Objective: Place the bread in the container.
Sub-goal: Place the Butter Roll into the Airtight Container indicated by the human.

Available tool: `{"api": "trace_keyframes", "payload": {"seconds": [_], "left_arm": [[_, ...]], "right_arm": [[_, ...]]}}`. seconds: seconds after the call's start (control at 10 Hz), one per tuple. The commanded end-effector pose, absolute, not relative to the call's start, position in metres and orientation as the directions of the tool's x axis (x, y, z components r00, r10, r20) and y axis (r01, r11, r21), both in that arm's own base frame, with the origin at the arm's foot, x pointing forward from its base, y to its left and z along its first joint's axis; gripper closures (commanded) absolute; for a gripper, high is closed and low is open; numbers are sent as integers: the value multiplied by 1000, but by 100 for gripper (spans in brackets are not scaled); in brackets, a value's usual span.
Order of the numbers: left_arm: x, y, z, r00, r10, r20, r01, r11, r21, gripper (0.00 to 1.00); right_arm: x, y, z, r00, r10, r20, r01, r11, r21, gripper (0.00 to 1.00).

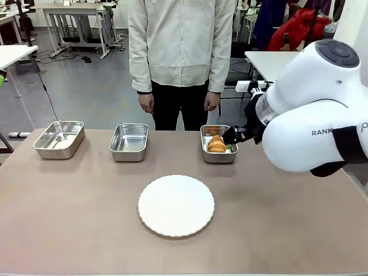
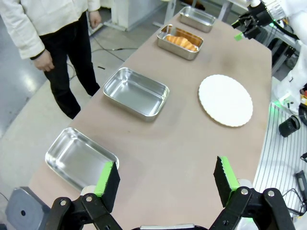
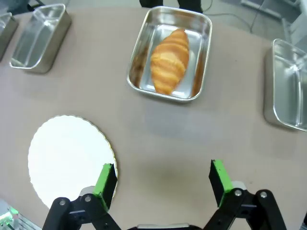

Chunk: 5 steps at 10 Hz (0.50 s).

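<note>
While the croissant (image 3: 169,60) lies inside the steel pan (image 3: 196,91) at your right wrist view's 12 o'clock, note: right gripper (image 3: 160,178) wide open, empty; left gripper (image 2: 165,178) likewise open, empty.

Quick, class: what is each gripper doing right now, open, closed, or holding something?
Left gripper: open, holding nothing, above the table.
Right gripper: open, holding nothing; the bread lies in the container.
</note>
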State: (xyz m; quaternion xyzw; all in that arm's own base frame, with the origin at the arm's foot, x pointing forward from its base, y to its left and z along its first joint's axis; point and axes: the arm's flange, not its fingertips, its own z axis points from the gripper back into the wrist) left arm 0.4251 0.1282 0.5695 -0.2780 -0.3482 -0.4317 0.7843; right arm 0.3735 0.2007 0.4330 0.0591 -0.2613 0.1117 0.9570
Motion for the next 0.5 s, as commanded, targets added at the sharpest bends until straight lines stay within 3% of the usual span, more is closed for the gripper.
{"api": "trace_keyframes", "payload": {"seconds": [0.0, 0.1, 0.4], "left_arm": [[423, 128, 571, 365, -475, 800, 878, 462, -126, 0], [423, 128, 571, 365, -475, 800, 878, 462, -126, 0], [423, 128, 571, 365, -475, 800, 878, 462, -126, 0]], "right_arm": [[380, 188, 422, 870, 229, 438, -295, 952, 88, 0], [373, 201, 433, 839, 183, 513, -245, 968, 55, 0], [373, 201, 433, 839, 183, 513, -245, 968, 55, 0]]}}
